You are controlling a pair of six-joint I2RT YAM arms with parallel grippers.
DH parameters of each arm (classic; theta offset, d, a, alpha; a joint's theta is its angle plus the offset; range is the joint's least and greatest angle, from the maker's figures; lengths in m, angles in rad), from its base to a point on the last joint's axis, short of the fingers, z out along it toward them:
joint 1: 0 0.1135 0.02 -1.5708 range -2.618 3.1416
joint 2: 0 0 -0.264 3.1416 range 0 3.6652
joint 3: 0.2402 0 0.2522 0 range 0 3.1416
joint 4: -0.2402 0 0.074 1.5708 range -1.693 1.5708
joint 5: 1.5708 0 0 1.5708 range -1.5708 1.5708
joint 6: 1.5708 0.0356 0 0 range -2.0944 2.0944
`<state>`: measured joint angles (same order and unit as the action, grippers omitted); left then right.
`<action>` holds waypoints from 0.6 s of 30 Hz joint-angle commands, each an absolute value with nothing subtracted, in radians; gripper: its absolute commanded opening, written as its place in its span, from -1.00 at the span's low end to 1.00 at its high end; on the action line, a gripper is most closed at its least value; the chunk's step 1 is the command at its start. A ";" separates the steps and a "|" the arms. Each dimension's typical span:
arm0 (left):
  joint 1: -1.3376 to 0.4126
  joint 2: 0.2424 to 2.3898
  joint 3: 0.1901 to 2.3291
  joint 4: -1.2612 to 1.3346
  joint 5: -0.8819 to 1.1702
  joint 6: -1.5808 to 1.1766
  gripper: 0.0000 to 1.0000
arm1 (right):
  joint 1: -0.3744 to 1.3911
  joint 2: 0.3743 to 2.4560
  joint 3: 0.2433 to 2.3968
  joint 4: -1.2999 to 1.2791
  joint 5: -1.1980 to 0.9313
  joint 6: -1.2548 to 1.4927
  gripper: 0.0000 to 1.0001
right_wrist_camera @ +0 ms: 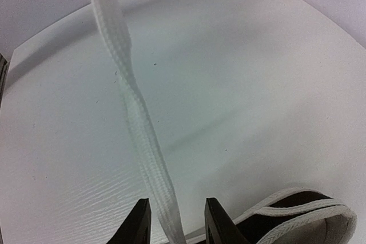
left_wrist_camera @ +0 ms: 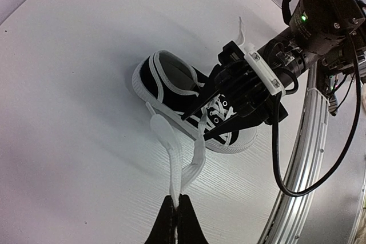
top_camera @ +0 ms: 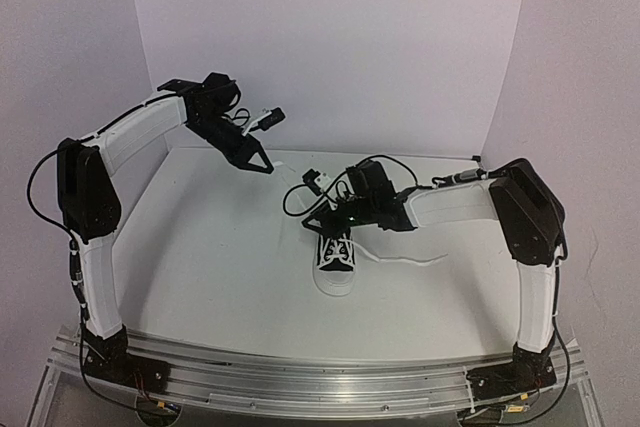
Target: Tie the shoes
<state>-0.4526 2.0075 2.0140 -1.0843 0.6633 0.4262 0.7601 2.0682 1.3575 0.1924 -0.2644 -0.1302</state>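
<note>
The sneaker sits mid-table. The left gripper is raised, jaws clamped on a lace. The right gripper hovers over the sneaker, jaws apart, with a strand between them.

Place: robotics lab bench, set up as a closed-off recording cell.
Backdrop: plain pale-lilac panels along the table's far edge and both side edges, meeting at the far corners.
Table: bare white top, faint wood grain.
Near edge: ribbed aluminium rail, left arm base and right arm base bolted near its corners.
Wiring: exposed black cables looped along the arms.
</note>
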 commanded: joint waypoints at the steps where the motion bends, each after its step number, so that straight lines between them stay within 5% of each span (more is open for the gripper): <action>1: -0.450 1.942 2.038 -1.101 0.673 0.434 -1.00 | 0.761 2.011 1.329 0.266 -0.272 -0.117 -0.30; 10: -0.450 1.944 2.033 -1.101 0.665 0.441 -1.00 | 0.759 1.959 1.276 0.271 -0.231 -0.110 -0.56; 14: -0.450 1.944 2.024 -1.100 0.664 0.442 -1.00 | 0.759 1.952 1.270 0.271 -0.231 -0.103 -0.99; 18: -0.450 1.936 1.914 -1.078 0.640 0.486 -1.00 | 0.757 1.939 1.258 0.273 -0.228 -0.083 -1.00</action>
